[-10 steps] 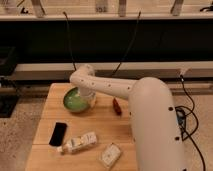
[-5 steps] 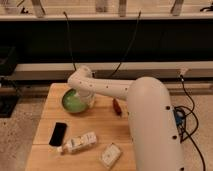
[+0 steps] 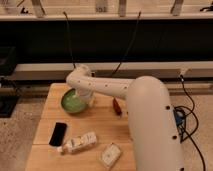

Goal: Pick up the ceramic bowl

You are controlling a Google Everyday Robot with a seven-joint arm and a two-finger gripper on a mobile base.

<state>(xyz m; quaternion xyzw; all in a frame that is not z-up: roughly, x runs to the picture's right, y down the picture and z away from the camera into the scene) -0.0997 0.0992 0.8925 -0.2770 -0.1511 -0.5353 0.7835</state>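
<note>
1. Arm: white and bulky, filling the right foreground, reaching left over the table to a bent joint at the back edge, then dropping down toward the bowl.
2. Table: pale wood, seen from above, under the arm, with everything else lying on it.
3. Bowl: round, shallow, glossy green with a darker rim, at the back left of the table, upright, well apart from the things at the front.
4. Bottle: white, lying on its side near the front edge, between phone and packet.
5. Phone: black, flat on the wood, front left, just beside the bottle and in front of the bowl.
6. Packet: whitish, flat, at the front edge, right of the bottle.
7. Gripper: white, at the end of the arm, down at the right rim of the bowl, fingers closed together; unclear whether pinching the rim.
8. Red thing: small, right of the bowl, close against the arm; too blurred to name.
</note>
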